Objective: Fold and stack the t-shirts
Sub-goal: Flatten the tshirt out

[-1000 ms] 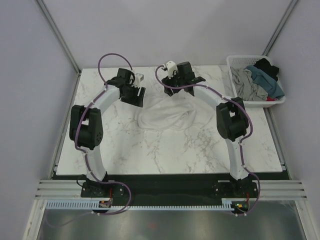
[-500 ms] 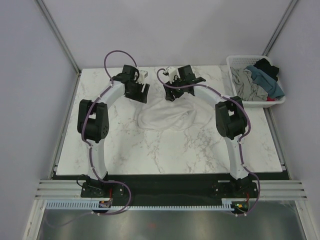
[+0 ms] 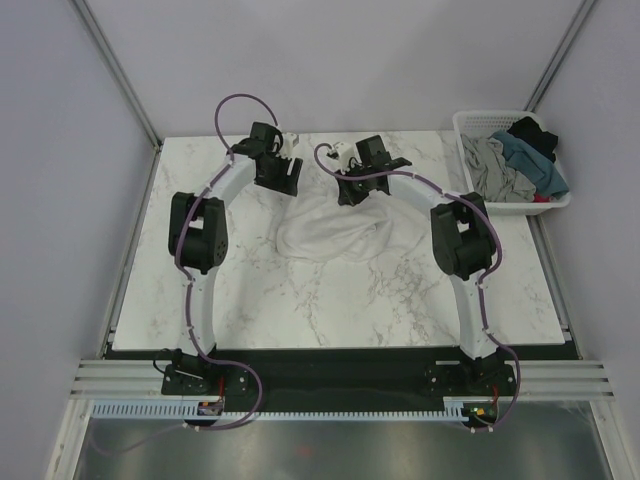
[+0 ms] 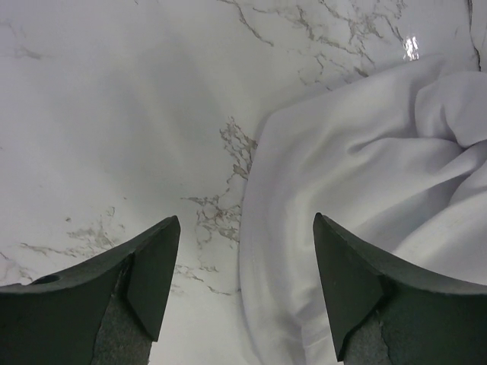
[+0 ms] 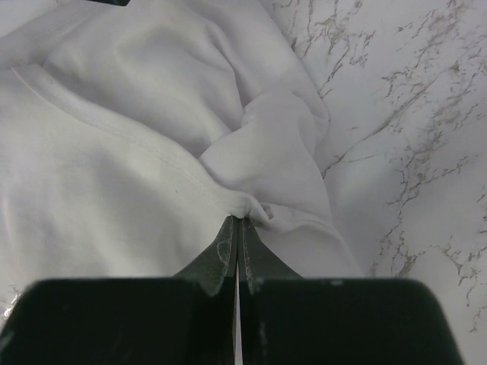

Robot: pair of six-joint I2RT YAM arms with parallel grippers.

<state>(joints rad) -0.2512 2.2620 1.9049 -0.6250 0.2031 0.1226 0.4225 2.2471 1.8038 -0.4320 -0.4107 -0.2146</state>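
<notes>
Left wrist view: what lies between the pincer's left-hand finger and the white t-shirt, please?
Only bare marble table up to the white t-shirt, in the left wrist view.

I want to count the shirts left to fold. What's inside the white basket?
The basket holds a crumpled grey shirt, a teal-blue shirt and a black shirt, plus a pink scrap at the near rim. Whatever lies beneath them is covered, so I cannot count.

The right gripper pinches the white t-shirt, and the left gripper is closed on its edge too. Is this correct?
Not quite. The left gripper is open, its jaws apart above the white t-shirt edge, as the left wrist view shows. The right gripper does pinch it.
</notes>
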